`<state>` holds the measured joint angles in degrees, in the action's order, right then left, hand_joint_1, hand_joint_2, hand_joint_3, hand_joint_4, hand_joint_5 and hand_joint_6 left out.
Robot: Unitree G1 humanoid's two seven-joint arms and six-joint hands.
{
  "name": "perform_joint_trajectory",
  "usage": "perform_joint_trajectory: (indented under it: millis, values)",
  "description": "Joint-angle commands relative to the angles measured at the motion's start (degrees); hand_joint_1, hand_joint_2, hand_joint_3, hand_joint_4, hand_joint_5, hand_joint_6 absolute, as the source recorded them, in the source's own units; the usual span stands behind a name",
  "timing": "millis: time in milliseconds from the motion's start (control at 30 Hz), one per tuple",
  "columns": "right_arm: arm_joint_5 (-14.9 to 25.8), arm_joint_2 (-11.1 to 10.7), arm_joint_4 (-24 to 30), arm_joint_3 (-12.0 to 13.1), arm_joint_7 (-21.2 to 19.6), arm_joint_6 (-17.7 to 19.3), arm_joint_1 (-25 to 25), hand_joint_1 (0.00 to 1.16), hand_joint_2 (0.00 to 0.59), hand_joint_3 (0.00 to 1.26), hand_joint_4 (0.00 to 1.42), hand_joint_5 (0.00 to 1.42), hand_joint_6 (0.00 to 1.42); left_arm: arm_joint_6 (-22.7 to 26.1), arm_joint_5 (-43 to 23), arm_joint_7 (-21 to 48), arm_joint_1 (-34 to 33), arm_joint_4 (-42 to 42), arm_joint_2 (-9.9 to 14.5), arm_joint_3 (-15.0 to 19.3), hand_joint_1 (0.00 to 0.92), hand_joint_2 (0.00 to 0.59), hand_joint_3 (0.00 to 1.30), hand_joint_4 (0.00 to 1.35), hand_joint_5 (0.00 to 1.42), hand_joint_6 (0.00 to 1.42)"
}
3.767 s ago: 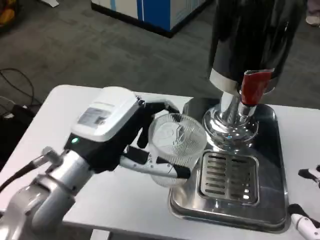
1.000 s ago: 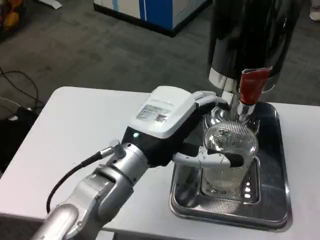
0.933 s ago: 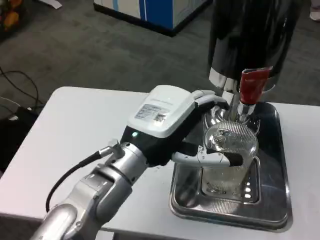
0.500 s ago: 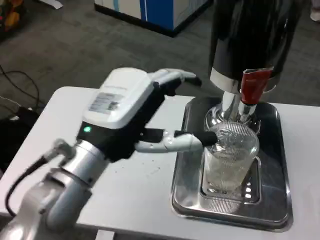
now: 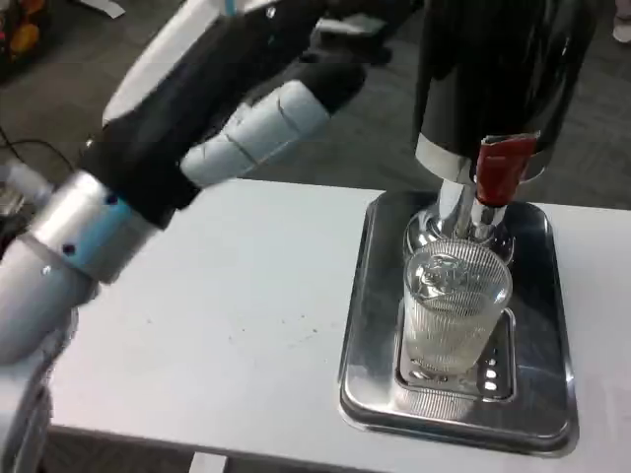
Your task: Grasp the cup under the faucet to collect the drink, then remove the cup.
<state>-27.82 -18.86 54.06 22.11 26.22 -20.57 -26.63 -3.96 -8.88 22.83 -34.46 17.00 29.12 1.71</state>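
While unheld, one cup (image 5: 455, 310), one faucet (image 5: 483, 202)

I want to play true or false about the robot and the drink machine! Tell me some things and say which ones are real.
1. The cup stands on the metal tray under the faucet. True.
2. The left hand is holding the cup. False: it is raised up high, away from the cup.
3. The faucet has a red handle. True.
4. The cup is lying on its side. False: it stands upright.
5. The tray sits on a white table. True.
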Motion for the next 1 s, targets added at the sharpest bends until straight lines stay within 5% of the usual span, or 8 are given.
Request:
perform_joint_trajectory:
  millis: [33,367,600,1000]
  values:
    - [-0.67,0.16,0.96,-0.77,-0.98,-0.38,0.11,0.36,0.456,0.23,0.05,0.06,0.00,8.68,-9.95,6.33,-5.36,-0.10,-0.54,-0.21,0.000,0.117,0.22,0.16,0.25,0.19]
    - [-0.53,0.89,2.09,-0.89,-1.37,-0.06,-0.92,0.37,0.455,0.23,0.06,0.06,0.00,22.53,-17.78,13.73,-17.01,-8.46,-4.49,-2.81,0.000,0.085,0.09,0.00,0.12,0.06]
    - [0.27,1.15,2.43,-0.04,-1.83,0.40,-1.50,0.37,0.452,0.23,0.06,0.06,0.00,25.20,-17.13,16.61,-20.04,-15.01,-6.83,-3.93,0.000,0.070,0.07,0.00,0.08,0.03]
    - [2.89,1.17,2.11,1.60,-2.69,1.65,-2.59,0.37,0.447,0.23,0.07,0.06,0.00,25.67,-12.26,22.14,-20.60,-21.15,-6.70,-7.73,0.000,0.056,0.07,0.00,0.08,0.02]
